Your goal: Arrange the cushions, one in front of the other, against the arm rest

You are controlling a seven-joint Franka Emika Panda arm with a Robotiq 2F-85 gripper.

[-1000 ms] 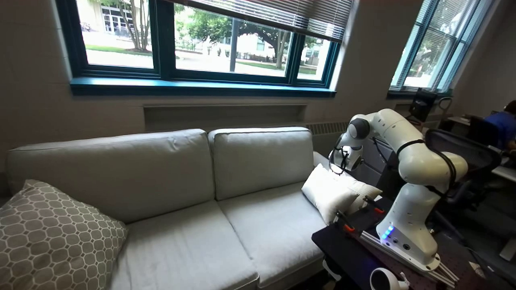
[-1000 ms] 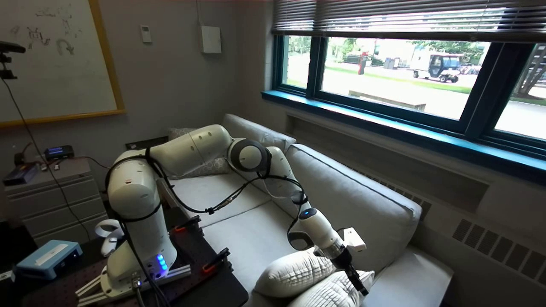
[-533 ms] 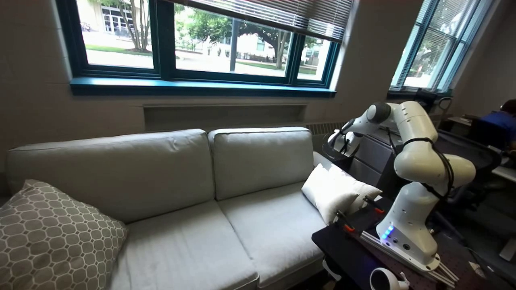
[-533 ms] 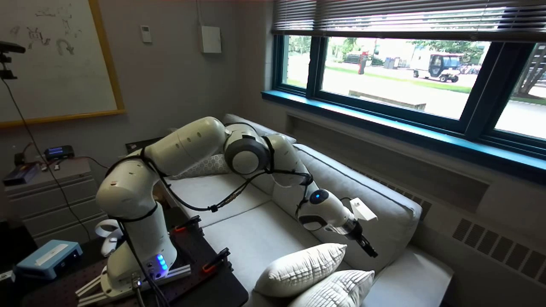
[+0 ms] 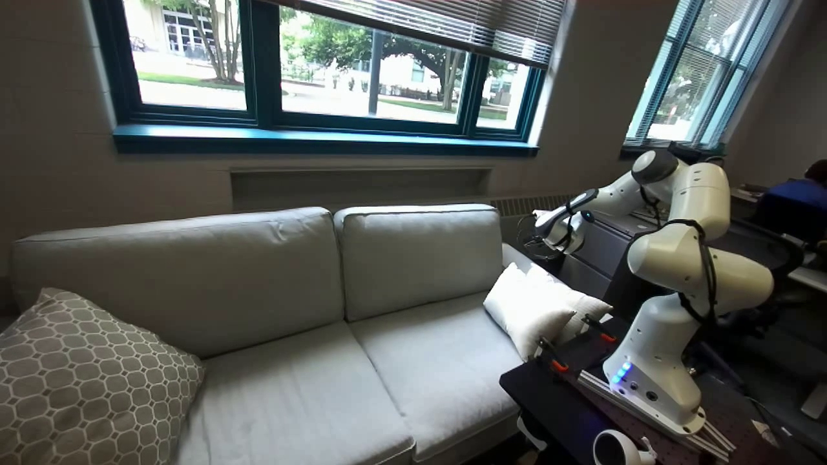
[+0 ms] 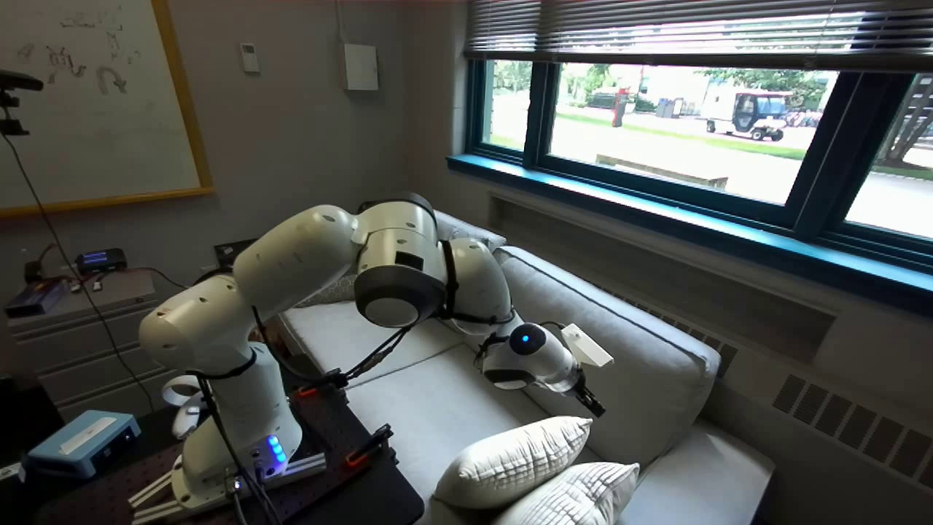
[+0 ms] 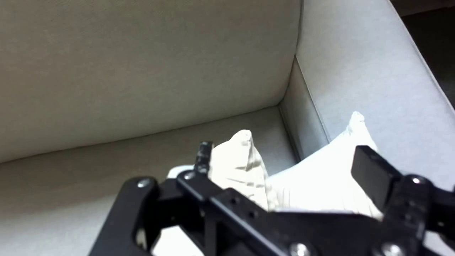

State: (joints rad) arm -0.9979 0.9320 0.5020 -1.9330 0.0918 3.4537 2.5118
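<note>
Two cream-white cushions lean together in the sofa corner, the front cushion [image 6: 514, 459] overlapping the rear cushion [image 6: 579, 496]. The rear one lies against the arm rest [image 6: 703, 470], its tip resting over the inner edge in the wrist view. Both the front cushion [image 5: 526, 310] and the rear cushion [image 5: 581, 307] also appear in an exterior view, tilted. My gripper [image 6: 592, 405] hangs above and behind them, apart from both. In the wrist view, the gripper [image 7: 286, 161] is open, with nothing held between its fingers; the lower parts of the cushions are hidden behind it.
A patterned grey-beige cushion [image 5: 97, 381] sits at the far end of the sofa. The sofa's back cushion [image 6: 605, 328] rises beside my gripper. The black table [image 6: 379, 488] bearing the arm base borders the seat, with orange-marked clamps [image 6: 370, 445] at its edge.
My gripper has risen off the cushions and drawn back toward the robot's base, the elbow folding upward. The cushions stay where they were, and the jaws have remained open.
</note>
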